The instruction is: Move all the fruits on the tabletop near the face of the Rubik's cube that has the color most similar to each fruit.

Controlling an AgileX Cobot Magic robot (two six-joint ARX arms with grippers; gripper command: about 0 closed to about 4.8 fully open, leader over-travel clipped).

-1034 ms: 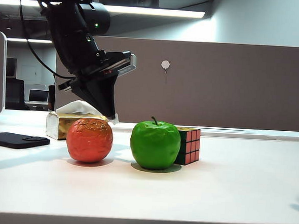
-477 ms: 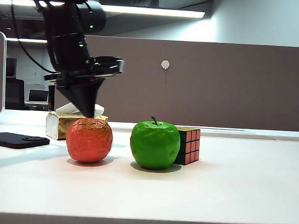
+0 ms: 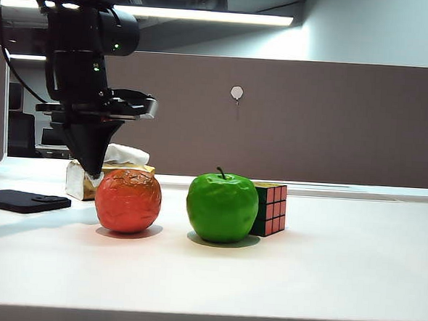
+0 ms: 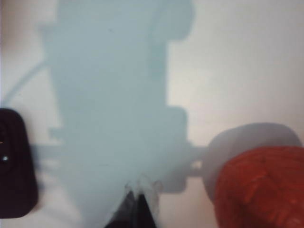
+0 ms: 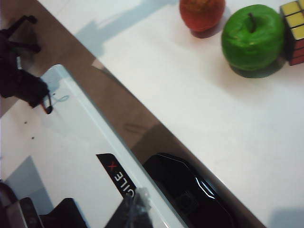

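Fruits: the orange-red fruit sits on the white table just below and to the right of the left pincer as the exterior view shows it, and the green apple stands further right of that pincer, beyond the orange-red fruit and apart from it. The apple's far side is touching or almost touching the cube, whose green face is turned to the apple, with a red-pink face toward the camera and a yellow face on top.

The left pincer hangs tip-down above the table, its tips level with the top left shoulder of the orange-red fruit; whether it touches the fruit I cannot tell. In the left wrist view the left pincer shows its fingertips pressed together with nothing between them, over its own shadow on the table, with the orange-red fruit off to one side and a black device on the other. A gold tissue pack stands behind the left pincer, and the black device lies flat to its left.

The right pincer shows only blurred tips in its wrist view; its state I cannot tell. It is well away from the apple, the orange-red fruit and the cube.
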